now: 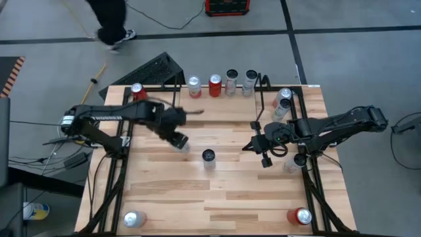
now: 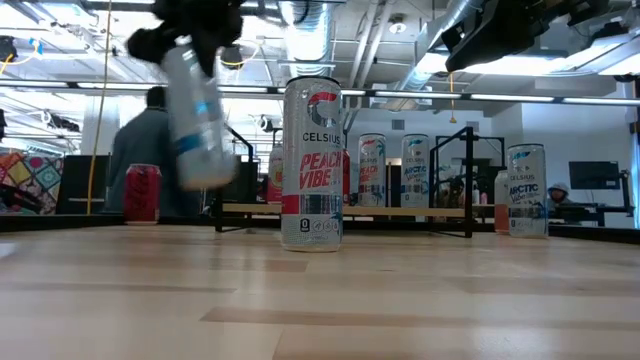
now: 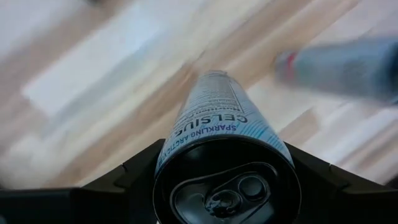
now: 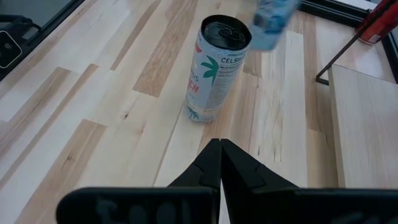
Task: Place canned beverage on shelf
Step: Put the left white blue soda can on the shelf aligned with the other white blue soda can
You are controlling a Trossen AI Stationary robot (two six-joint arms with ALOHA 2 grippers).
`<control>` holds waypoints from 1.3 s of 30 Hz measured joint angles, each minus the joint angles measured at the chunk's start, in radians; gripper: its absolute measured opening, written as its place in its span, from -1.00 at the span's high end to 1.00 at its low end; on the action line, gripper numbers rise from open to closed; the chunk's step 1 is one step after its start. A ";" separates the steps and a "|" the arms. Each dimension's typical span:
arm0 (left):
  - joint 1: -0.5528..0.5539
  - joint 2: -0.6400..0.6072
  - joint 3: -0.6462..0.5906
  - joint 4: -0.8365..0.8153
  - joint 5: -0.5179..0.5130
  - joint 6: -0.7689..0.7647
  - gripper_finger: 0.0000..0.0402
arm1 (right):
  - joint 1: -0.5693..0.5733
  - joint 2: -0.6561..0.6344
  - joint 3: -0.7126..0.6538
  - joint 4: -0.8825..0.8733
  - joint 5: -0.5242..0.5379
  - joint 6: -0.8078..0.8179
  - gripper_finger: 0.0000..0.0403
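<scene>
My left gripper (image 1: 179, 139) is shut on a white and blue Celsius can (image 2: 195, 110) and holds it above the table's middle left. A Peach Vibe can (image 2: 312, 165) stands upright on the table just to its right. The shelf (image 2: 400, 211), a wood board on thin black rods, stands at the far edge with several cans (image 1: 223, 83) upright on it. My right gripper (image 4: 221, 165) is shut on nothing, right of the Peach Vibe can (image 4: 214, 68) and pointing toward it. My left gripper pinches the white and blue can by its upper end, just under the rim (image 3: 186, 134), one finger (image 3: 134, 180) on each side. The fingers come from above, slanting steeply down. The can hangs below them, slightly tilted, lifted clear of the table.
More cans stand at the table's far left (image 1: 137, 90), along the right rail (image 1: 283, 102), and at the near left (image 1: 133, 218) and near right (image 1: 300, 216) corners. Black rails run along both sides. A keyboard (image 1: 154, 69) and a person's legs (image 1: 112, 26) are beyond the far edge.
</scene>
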 joint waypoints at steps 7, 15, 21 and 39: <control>0.117 0.196 0.364 -0.114 -0.036 0.276 -0.19 | 0.000 0.000 0.000 0.001 0.000 0.008 0.85; 0.250 0.557 0.854 -0.249 -0.019 0.634 -0.19 | 0.001 0.000 0.000 -0.007 0.007 0.075 0.85; 0.309 0.689 0.926 -0.217 -0.004 0.830 -0.19 | 0.003 0.000 0.000 -0.009 0.008 0.088 0.85; 0.384 0.744 0.926 -0.285 -0.040 0.945 -0.19 | 0.002 0.000 0.000 0.001 0.008 0.095 0.85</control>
